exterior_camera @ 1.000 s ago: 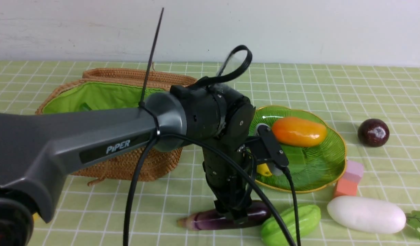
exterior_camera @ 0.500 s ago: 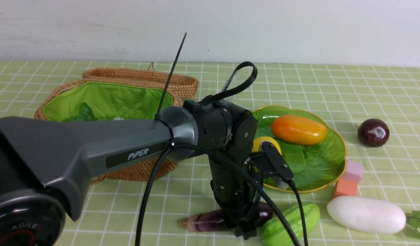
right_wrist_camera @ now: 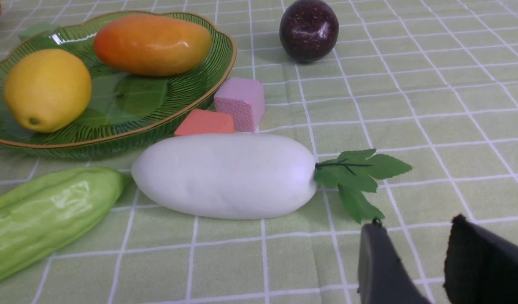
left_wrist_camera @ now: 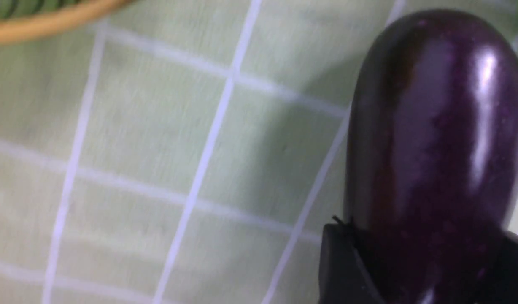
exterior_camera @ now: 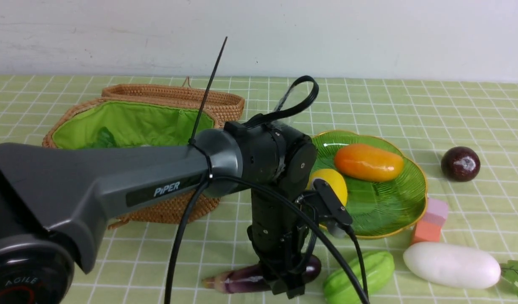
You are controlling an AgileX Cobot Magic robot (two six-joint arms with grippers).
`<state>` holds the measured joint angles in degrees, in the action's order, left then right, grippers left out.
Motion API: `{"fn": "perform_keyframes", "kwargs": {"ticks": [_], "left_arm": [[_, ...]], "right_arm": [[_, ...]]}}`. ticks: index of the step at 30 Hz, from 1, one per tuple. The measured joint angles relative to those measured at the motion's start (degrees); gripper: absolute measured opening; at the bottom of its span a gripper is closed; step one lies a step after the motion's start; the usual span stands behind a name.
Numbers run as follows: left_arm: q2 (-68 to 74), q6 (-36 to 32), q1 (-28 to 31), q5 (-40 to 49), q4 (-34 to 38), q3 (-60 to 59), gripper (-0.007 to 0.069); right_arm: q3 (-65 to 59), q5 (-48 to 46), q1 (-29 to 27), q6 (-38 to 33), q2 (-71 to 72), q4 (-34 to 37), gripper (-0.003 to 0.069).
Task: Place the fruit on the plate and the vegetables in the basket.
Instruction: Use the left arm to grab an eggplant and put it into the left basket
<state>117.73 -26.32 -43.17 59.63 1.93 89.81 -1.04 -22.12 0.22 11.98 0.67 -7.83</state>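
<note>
Now that my left gripper [exterior_camera: 287, 283] has closed around the fat end of the eggplant [exterior_camera: 238, 280], the whole vegetable sits further towards the robot's left than it did half a second ago, and the wrist has gone with it. The left wrist view shows the dark jaws pinched against both flanks of the glossy purple skin, so I read the grasp as taken and the carry as just starting. Whether the eggplant has cleared the cloth or is only sliding, I cannot tell from either angle.

The basket [exterior_camera: 157, 211] stands open further to the left and beyond, with a scrap of leafy green [exterior_camera: 102, 139] against its lining. Next the eggplant has to be lifted over the wicker wall.

My right gripper [right_wrist_camera: 416, 221] is parted and empty, low over the table near the radish [right_wrist_camera: 225, 175]. The gourd [exterior_camera: 364, 272] lies just beside the eggplant's rounded tip, so a careless swing could nudge it.

On the plate [exterior_camera: 381, 202] the lemon [exterior_camera: 333, 181] and mango [exterior_camera: 368, 162] are already in place. The purple ball [exterior_camera: 460, 164] is on the cloth, apart from the rim (the one fruit left).

A pink foam cube [exterior_camera: 436, 210] and an orange foam cube [exterior_camera: 425, 231] crowd the plate's near edge. The surface is a pale green checked tablecloth [exterior_camera: 474, 105], flat and matte, running back to a plain white wall [exterior_camera: 368, 33].
</note>
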Motion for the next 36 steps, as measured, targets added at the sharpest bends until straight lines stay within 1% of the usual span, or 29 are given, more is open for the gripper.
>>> {"fn": "perform_keyframes", "kwargs": {"ticks": [6, 11, 13, 14, 18, 23, 25, 27, 29, 36], "left_arm": [[-6.1, 3.4, 0.8, 2.1, -0.6, 0.0, 0.0365], [-13.4, 7.3, 6.1, 2.0, 0.7, 0.0, 0.0365], [-18.4, 10.7, 12.5, 1.0, 3.4, 0.0, 0.0365], [-19.2, 11.3, 13.6, 0.9, 3.7, 0.0, 0.0365], [-24.5, 16.5, 26.4, -2.8, 12.1, 0.0, 0.0365], [-24.8, 18.7, 38.5, -8.9, 20.7, 0.0, 0.0365], [-23.7, 18.8, 41.5, -11.1, 22.7, 0.0, 0.0365], [-22.2, 18.8, 43.3, -13.9, 24.9, 0.0, 0.0365], [-20.3, 18.8, 44.0, -16.0, 26.4, 0.0, 0.0365], [-12.9, 19.1, 43.6, -19.8, 29.6, 0.0, 0.0365]], "right_arm": [[0.0, 0.0, 0.0, 0.0, 0.0, 0.0, 0.0242], [0.0, 0.0, 0.0, 0.0, 0.0, 0.0, 0.0242], [0.0, 0.0, 0.0, 0.0, 0.0, 0.0, 0.0242], [0.0, 0.0, 0.0, 0.0, 0.0, 0.0, 0.0242], [0.0, 0.0, 0.0, 0.0, 0.0, 0.0, 0.0242], [0.0, 0.0, 0.0, 0.0, 0.0, 0.0, 0.0242], [0.0, 0.0, 0.0, 0.0, 0.0, 0.0, 0.0242], [0.0, 0.0, 0.0, 0.0, 0.0, 0.0, 0.0242], [0.0, 0.0, 0.0, 0.0, 0.0, 0.0, 0.0242], [0.0, 0.0, 0.0, 0.0, 0.0, 0.0, 0.0242]]}}
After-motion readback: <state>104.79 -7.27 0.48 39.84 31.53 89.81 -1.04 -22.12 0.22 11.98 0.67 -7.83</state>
